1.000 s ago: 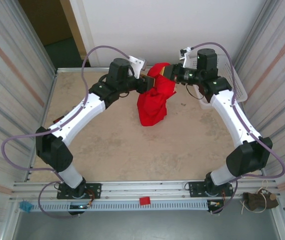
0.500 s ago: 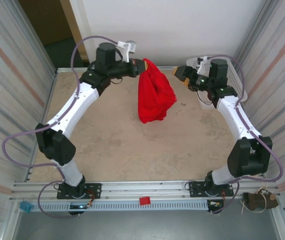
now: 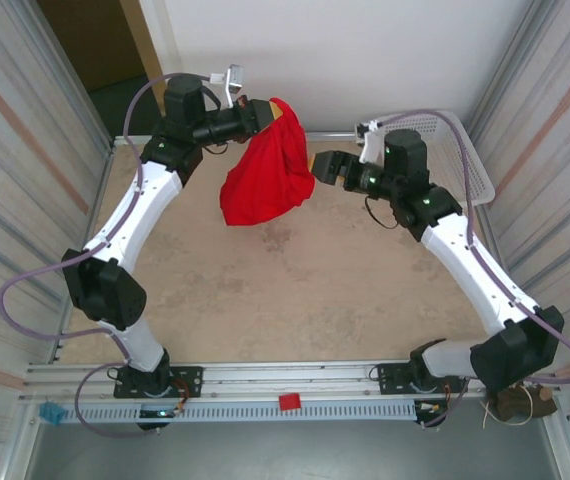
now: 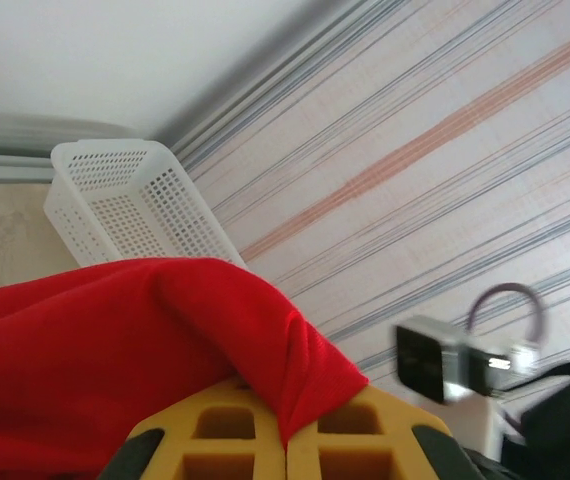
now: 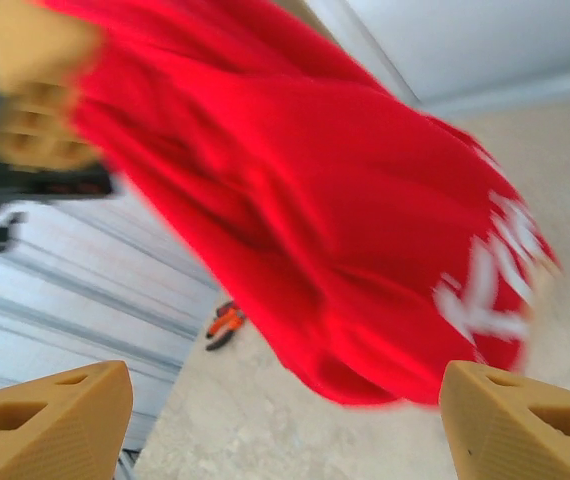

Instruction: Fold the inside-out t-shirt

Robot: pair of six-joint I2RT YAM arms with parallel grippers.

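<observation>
Since a second ago the left end effector [image 3: 265, 112] has swung the inside-out t-shirt [image 3: 265, 185] up and leftward. It pinches one edge so the cloth dangles over the far surface [image 3: 295, 300] and opens out. The right end effector [image 3: 317, 165] has let go and sits just beside the shirt with its fingers spread, probably seeking a second hold.

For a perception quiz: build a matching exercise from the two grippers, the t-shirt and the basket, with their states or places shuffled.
1. left gripper
2. right gripper
3. red t-shirt
4. white basket

A. at the far right corner of the table
B. open, holding nothing
C. shut, pinching red fabric
D. hanging bunched in the air

Pairs: 1-C, 2-B, 3-D, 4-A
</observation>
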